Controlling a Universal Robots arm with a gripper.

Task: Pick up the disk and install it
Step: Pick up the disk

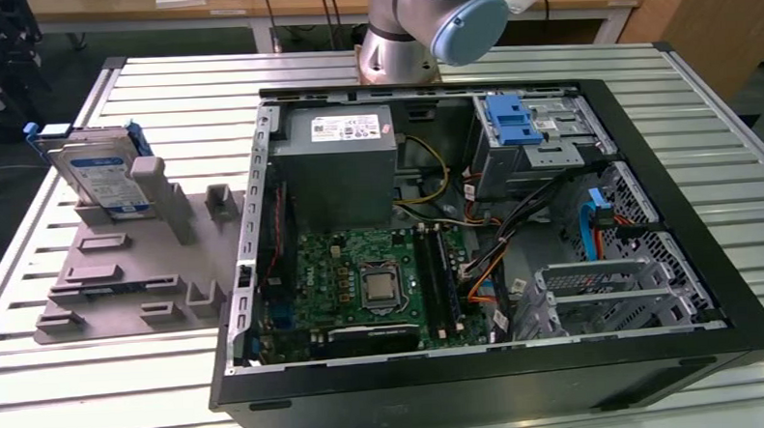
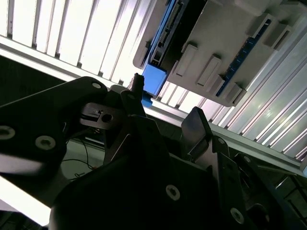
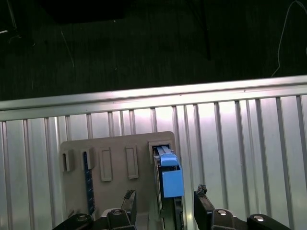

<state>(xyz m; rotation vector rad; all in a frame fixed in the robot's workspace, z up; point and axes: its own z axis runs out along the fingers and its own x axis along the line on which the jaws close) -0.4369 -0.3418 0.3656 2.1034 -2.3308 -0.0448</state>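
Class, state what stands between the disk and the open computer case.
In the exterior view, upright posts of the grey holder stand between the disk and the computer case.

Exterior view: looking down steeply from high over one side of the bench (image 1: 107, 400), far enough back to take in the whole open computer case (image 1: 493, 393), the grey stand (image 1: 114, 284) at the exterior view's left and the arm (image 1: 407, 24) at the far edge.

First wrist view: looking straight down past the pincer (image 3: 165, 203) onto stand, slats and dark floor (image 3: 144, 48).

Second wrist view: looking slantwise, very close behind the pincer's dark body.

Shared by all three: stand, upright disk (image 3: 171, 179), surrounding slats.
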